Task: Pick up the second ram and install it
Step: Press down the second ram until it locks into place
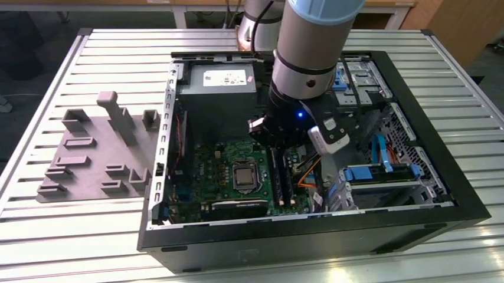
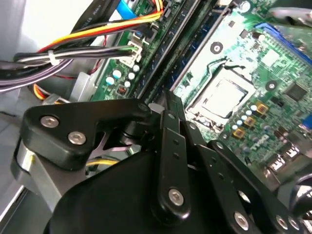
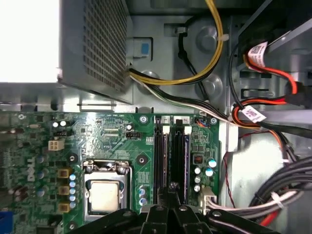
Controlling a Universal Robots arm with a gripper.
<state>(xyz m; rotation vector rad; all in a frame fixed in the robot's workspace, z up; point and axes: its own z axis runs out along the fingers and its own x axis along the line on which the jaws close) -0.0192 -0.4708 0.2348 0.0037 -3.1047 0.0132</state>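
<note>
the tool sits low over the memory slots of the motherboard; its fingers meet narrow at the tips. whether they clamp the second ram cannot be told; a stick stands in the slots beneath them. the open computer case lies on a slatted metal desk, beside a grey foam tray.

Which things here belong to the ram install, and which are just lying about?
In the job:
gripper
ram slots
motherboard

Lying about:
grey tray
power supply
yellow cables
processor socket
blue drive bay
</note>
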